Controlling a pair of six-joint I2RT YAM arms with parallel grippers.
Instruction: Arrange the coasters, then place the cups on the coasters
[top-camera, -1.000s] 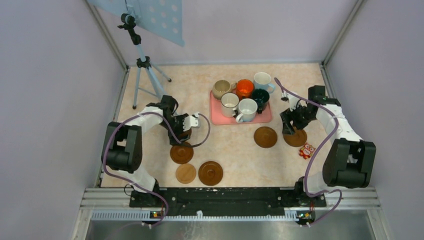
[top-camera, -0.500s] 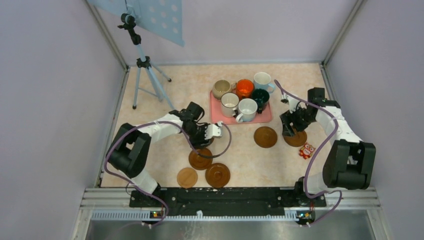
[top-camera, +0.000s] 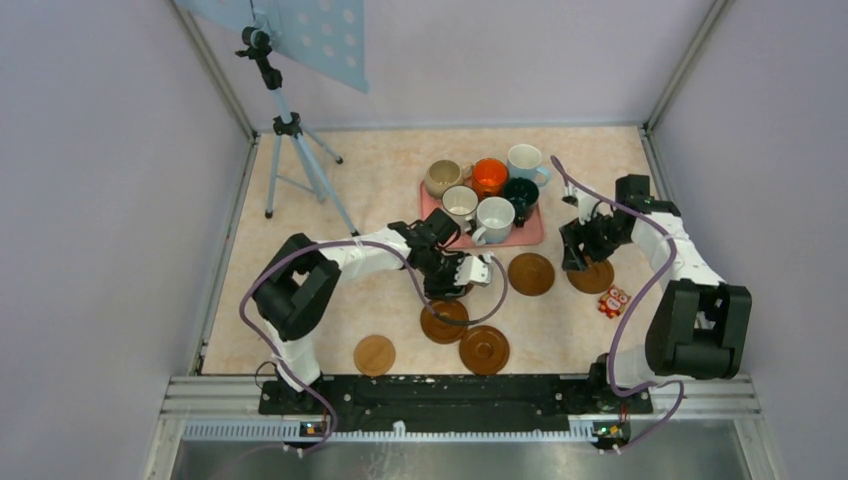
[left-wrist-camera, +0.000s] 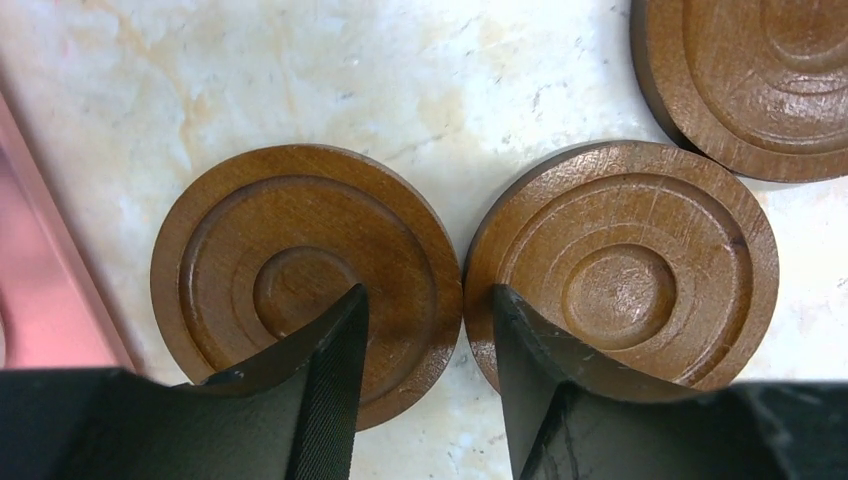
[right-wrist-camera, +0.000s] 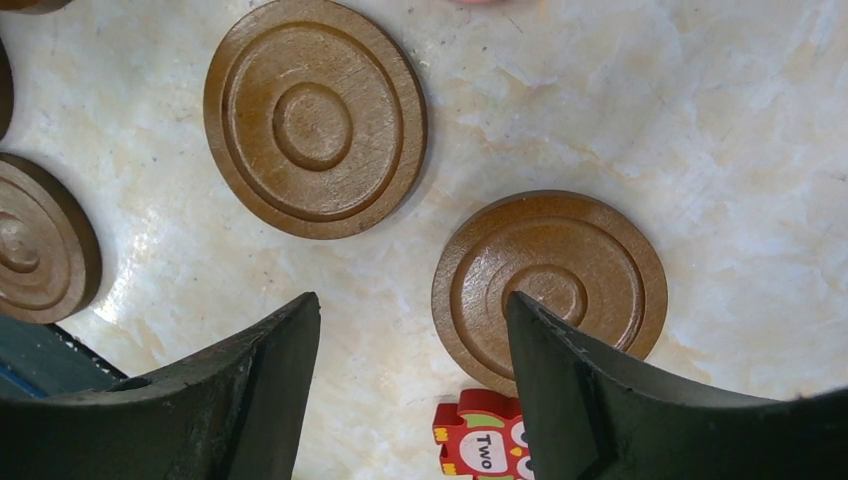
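Observation:
My left gripper (top-camera: 450, 290) (left-wrist-camera: 428, 290) hangs low over two dark brown coasters that touch rim to rim. One finger lies across the left coaster (left-wrist-camera: 300, 250), the other across the right coaster (left-wrist-camera: 640, 250) (top-camera: 444, 321). The jaws stand partly apart with nothing clamped between them. A third dark coaster (left-wrist-camera: 760, 80) (top-camera: 484, 349) lies just beyond, and the tan coaster (top-camera: 374, 354) sits near the front. My right gripper (top-camera: 580, 255) (right-wrist-camera: 410, 300) is open above bare table, one finger over a dark coaster (right-wrist-camera: 560, 260) (top-camera: 592, 275); another (right-wrist-camera: 315, 115) (top-camera: 531, 273) lies beside it. Several cups (top-camera: 494, 217) crowd the tray.
The pink tray (top-camera: 522, 238) stands at the back centre, its edge (left-wrist-camera: 30, 260) close to my left fingers. A red owl figurine (top-camera: 612, 300) (right-wrist-camera: 480, 445) lies right by the right-hand coaster. A tripod (top-camera: 290, 150) stands at the back left. Frame walls close in both sides.
My left arm has swept to the right, its jaws narrower than a second ago, and the dark coasters by it have slid rightward along with it. The right arm has barely moved.

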